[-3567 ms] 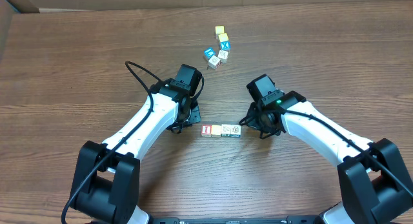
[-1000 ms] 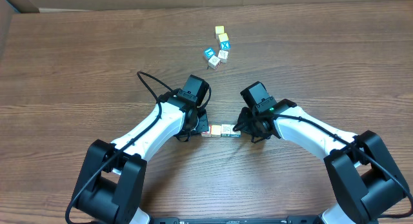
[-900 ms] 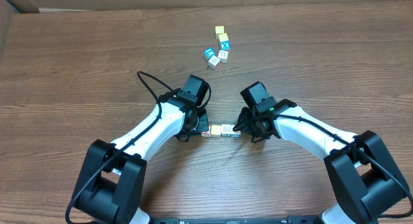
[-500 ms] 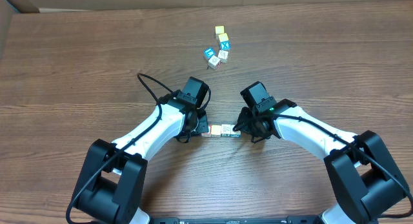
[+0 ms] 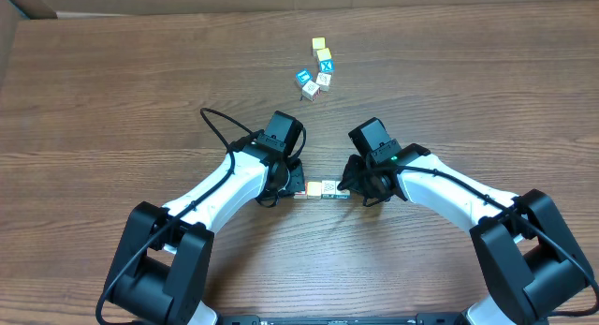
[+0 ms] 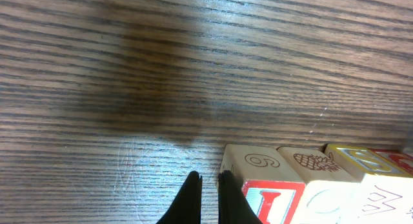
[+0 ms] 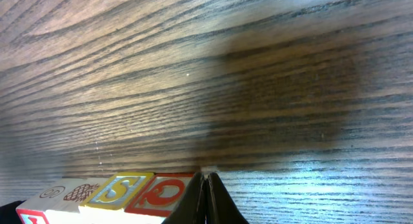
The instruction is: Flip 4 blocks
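Four blocks (image 5: 326, 188) lie in a tight row on the table between my two grippers. In the left wrist view the nearest block (image 6: 259, 162) has a "6" on top and a red-and-white letter face (image 6: 276, 202); past it come a pineapple-print block (image 6: 311, 159), a yellow-edged block (image 6: 359, 161) and a red-edged block (image 6: 395, 161). My left gripper (image 6: 210, 177) is shut and empty, its right finger against the row's left end. My right gripper (image 7: 207, 179) is shut too, its tips at the row's right end beside the red-topped block (image 7: 165, 188).
Several other small cubes, yellow-faced (image 5: 318, 44) and blue-faced (image 5: 304, 77), sit in a loose cluster at the far middle of the wooden table (image 5: 112, 100). A cardboard wall (image 5: 19, 2) runs along the back edge.
Since the earliest frame both grippers have moved inward to the ends of the row. Over the last second nothing has visibly moved.
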Controlling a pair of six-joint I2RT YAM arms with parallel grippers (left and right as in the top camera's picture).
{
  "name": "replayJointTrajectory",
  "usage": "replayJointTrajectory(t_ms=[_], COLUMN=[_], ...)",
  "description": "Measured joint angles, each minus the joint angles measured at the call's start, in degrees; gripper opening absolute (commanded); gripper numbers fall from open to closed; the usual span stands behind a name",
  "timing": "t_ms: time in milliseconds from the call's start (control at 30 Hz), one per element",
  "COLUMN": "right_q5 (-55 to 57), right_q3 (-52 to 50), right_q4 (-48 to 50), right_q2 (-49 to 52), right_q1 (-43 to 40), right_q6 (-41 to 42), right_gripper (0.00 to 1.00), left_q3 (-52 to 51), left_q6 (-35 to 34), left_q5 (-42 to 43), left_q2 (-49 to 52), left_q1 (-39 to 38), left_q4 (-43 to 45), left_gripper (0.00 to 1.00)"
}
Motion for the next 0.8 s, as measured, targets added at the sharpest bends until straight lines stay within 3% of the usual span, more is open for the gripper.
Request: replayJointTrajectory(t_ms=[800], right_q5=[-1.1], right_q3=[0.0], right_q4=[-0.2], right_q2=[0.0], right_q1=[-0.1], right_q6=[1.8], right_gripper=[0.04], left_q3=[-0.3], left_q6=[0.0], left_q5=[-1.1], left_q2=[0.0], left_q1=[0.1], left_q4=[3.1], left_gripper=[0.04])
